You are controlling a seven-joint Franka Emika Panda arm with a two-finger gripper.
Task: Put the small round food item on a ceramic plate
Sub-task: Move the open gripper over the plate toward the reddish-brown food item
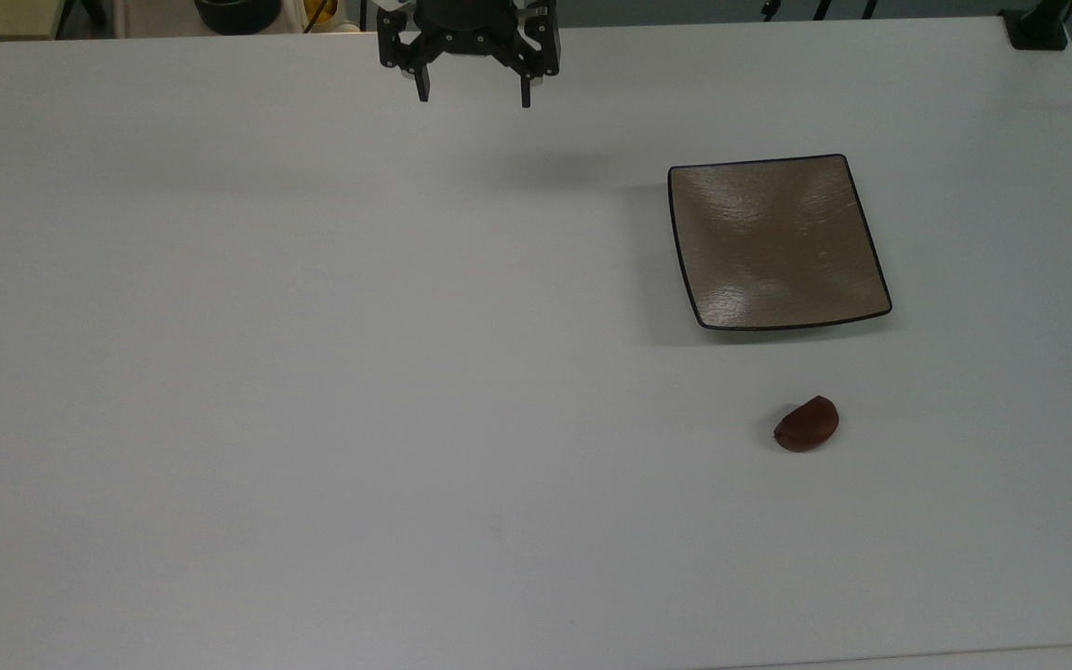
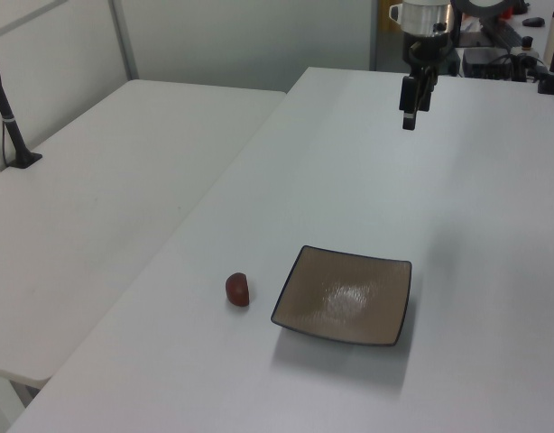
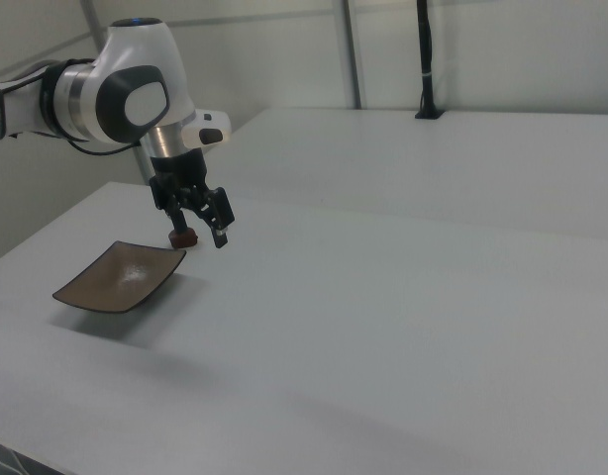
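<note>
Top view: no readable writing.
Claw (image 1: pixel 475 96): released, empty, at 12 o'clock above the counter (image 1: pixel 313 372).
Plate (image 1: pixel 776 242): bare, at 3 o'clock.
Food (image 1: pixel 807 425): at 6 o'clock of plate, near, apart.

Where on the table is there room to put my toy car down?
Nearly everywhere. The table is bare across the top view's left and middle, below the open gripper. The busy corner is on the top view's right: the ceramic plate and the small round food item.

White table (image 1: pixel 313 372) — black post (image 2: pixel 11 126) beside.
</note>
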